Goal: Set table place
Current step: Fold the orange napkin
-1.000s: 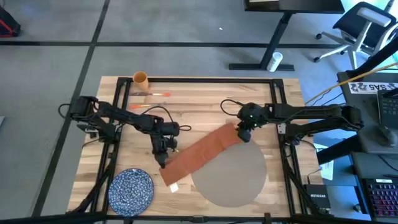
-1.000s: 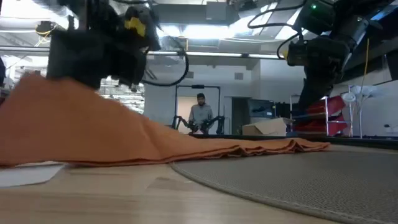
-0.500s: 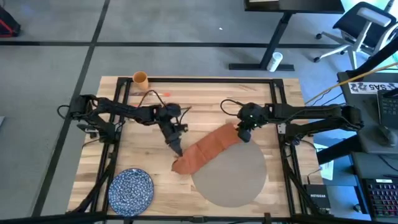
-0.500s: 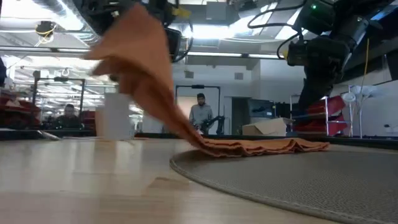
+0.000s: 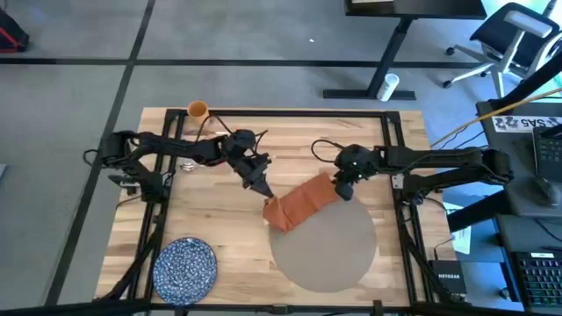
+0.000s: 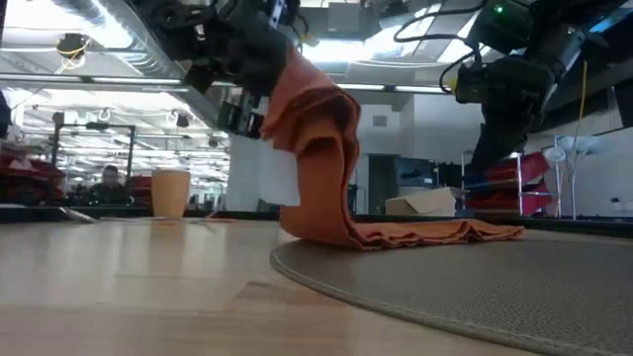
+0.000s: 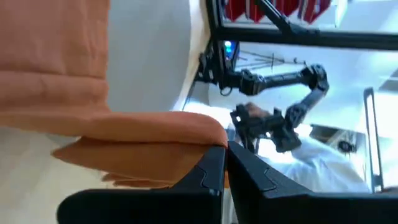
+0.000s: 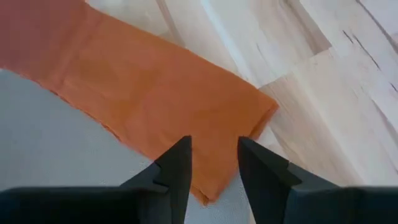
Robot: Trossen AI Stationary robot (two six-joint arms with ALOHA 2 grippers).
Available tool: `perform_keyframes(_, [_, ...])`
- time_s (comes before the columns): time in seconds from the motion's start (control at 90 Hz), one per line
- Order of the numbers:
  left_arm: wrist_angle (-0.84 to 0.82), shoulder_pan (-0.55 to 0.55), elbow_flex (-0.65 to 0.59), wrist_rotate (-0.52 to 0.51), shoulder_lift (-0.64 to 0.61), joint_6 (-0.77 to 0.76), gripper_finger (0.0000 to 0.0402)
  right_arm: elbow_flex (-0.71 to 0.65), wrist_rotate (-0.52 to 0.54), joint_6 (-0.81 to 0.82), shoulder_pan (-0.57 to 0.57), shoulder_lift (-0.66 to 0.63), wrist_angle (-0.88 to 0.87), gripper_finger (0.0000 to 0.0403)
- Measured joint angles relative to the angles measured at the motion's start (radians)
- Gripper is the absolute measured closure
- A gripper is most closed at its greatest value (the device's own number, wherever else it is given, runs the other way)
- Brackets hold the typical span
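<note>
The rust-red napkin (image 5: 303, 202) lies partly on the table (image 5: 202, 219) and partly on the far edge of the round grey-beige place mat (image 5: 323, 254). My left gripper (image 5: 263, 191) is shut on the napkin's left end and holds it up in the air. A white tag (image 6: 262, 173) hangs from that end. My right gripper (image 5: 341, 191) stands open over the napkin's far right end (image 8: 236, 118), one finger to either side of its corner. My left gripper pinches the napkin's raised left end (image 7: 186, 134) between its two shut fingers, slanting down from the far left. That end is lifted clear and the cloth droops below it in a loose fold (image 6: 331, 158). The rest (image 6: 425, 235) lies flat. My right gripper: whether its fingertips (image 8: 177, 163) touch the napkin, I cannot tell.
A blue speckled plate (image 5: 186, 268) sits at the near left corner. An orange cup (image 5: 198, 110) stands at the far left edge. Black frame rails (image 5: 397, 149) run along the table's sides. Bare wood lies between the plate and the place mat.
My left gripper has risen and gone toward the table's far right, toward my right gripper, carrying the napkin's left end with it. The napkin has come off the table there and doubled over on itself. Its right end has stayed where it was.
</note>
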Motion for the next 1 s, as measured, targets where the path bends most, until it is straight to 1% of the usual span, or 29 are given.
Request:
perform_keyframes(0.144, [0.14,0.0,0.0,-0.022,0.049,-0.083,0.0401,0.0,-0.007,0.008,0.0,0.0,0.048,0.0288])
perform_keyframes(0.222, [0.174,0.0,0.021,-0.025,0.083,-0.112,0.0401,0.0,-0.007,0.008,0.0,0.0,0.066,0.0288])
perform_keyframes(0.456, [0.172,-0.001,0.157,-0.026,0.19,-0.045,0.0401,0.0,-0.006,0.01,0.0,0.0,0.071,0.0288])
perform_keyframes(0.578, [0.169,-0.001,0.209,-0.026,0.251,-0.038,0.0401,0.023,0.013,0.011,0.0,0.0,0.068,0.0288])
perform_keyframes(0.756, [0.168,0.004,0.238,-0.024,0.3,-0.013,0.0401,0.092,0.067,-0.003,0.0,0.0,0.026,0.0288])
perform_keyframes(1.0, [0.137,0.038,0.239,-0.034,0.301,0.029,0.0401,0.24,0.124,-0.062,0.0,-0.004,-0.08,0.0288])
